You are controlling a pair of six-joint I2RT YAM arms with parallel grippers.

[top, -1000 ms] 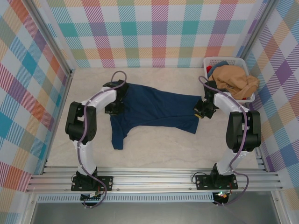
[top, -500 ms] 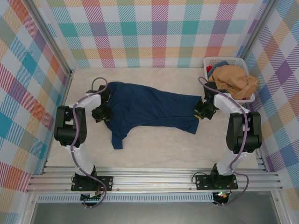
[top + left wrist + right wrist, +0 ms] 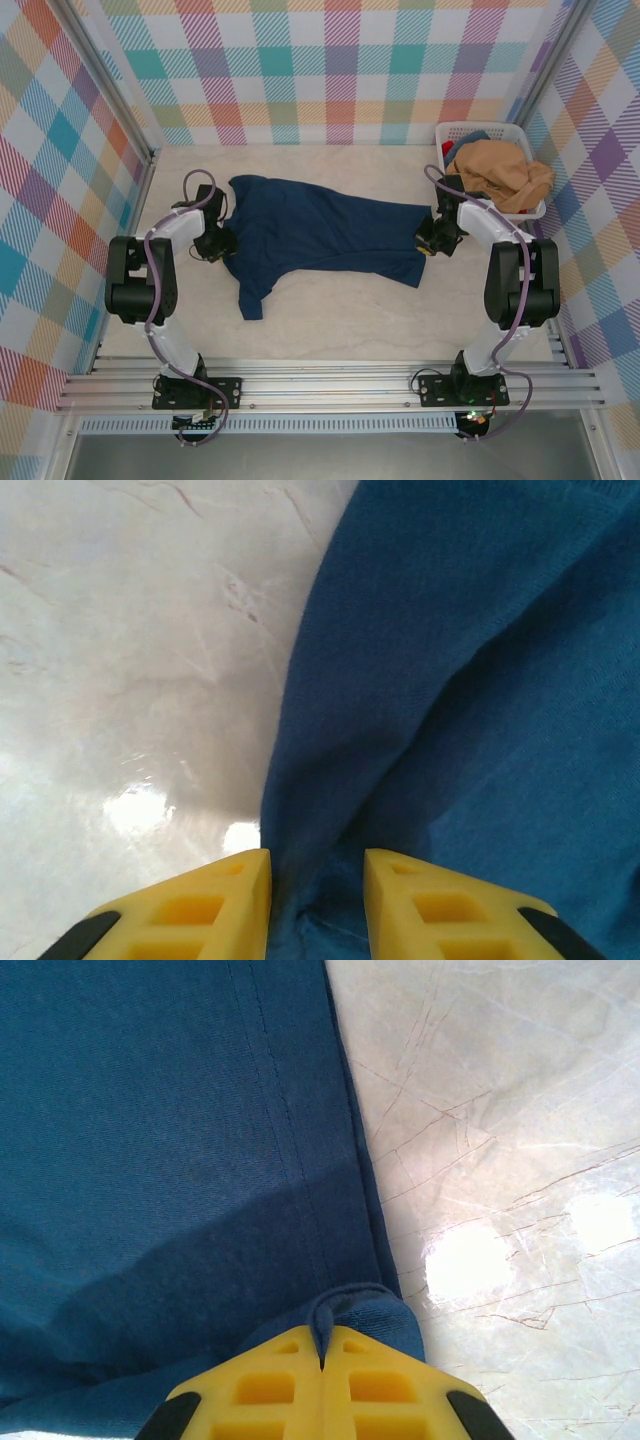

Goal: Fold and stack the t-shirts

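The dark navy t-shirt [image 3: 320, 235] lies spread sideways across the table, one sleeve trailing toward the near edge. My left gripper [image 3: 218, 243] sits low at the shirt's left edge. In the left wrist view its yellow fingers [image 3: 215, 900] stand apart, with a fold of the navy cloth [image 3: 480, 680] lying in the gap of the left gripper [image 3: 317, 880]. My right gripper [image 3: 430, 240] is at the shirt's right edge, and the right gripper [image 3: 322, 1355] is shut on a pinch of the hemmed cloth [image 3: 150, 1140]. The tan-orange t-shirt [image 3: 505, 175] is heaped in the basket.
A white slotted basket [image 3: 470, 128] stands at the back right corner against the plaid wall. Plaid walls close in the table [image 3: 330, 310] on three sides. The arms' bases and a metal rail run along the near edge.
My left arm has swung left, dragging the shirt's left edge outward, and its jaws have parted from shut. The right arm has stayed where it was.
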